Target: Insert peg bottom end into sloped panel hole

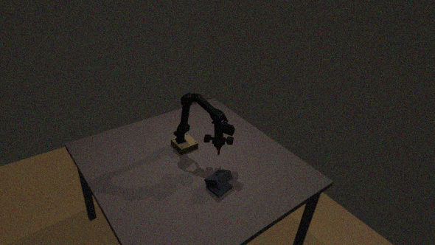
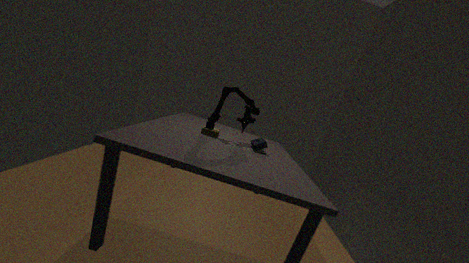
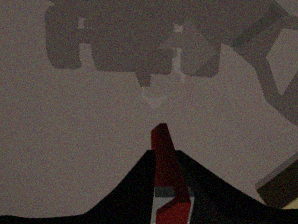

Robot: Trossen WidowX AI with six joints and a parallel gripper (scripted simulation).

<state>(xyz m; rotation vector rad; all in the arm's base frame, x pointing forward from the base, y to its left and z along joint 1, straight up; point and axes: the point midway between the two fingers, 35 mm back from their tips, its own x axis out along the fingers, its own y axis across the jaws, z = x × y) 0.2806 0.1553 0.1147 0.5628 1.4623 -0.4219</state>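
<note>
Bench (image 1: 265, 166) (image 2: 163, 137) (image 3: 75, 125) edges lie well apart from the claw (image 1: 218, 147) (image 2: 243, 126) (image 3: 162, 156), which hangs inward of them with air beneath. It is closed on the red peg (image 1: 218, 151) (image 2: 243, 131) (image 3: 162, 139), whose free end points down above the top. In the top view, the dark sloped block (image 1: 220, 182) (image 2: 259, 144) sits between the claw and the bench's near edges. The peg is outside it; its hole is too dim to make out.

Between our gripper's fingertips we hold a red flat-sided peg (image 3: 164, 145), its far end jutting beyond them over the shadowed tabletop (image 3: 75, 125).
</note>
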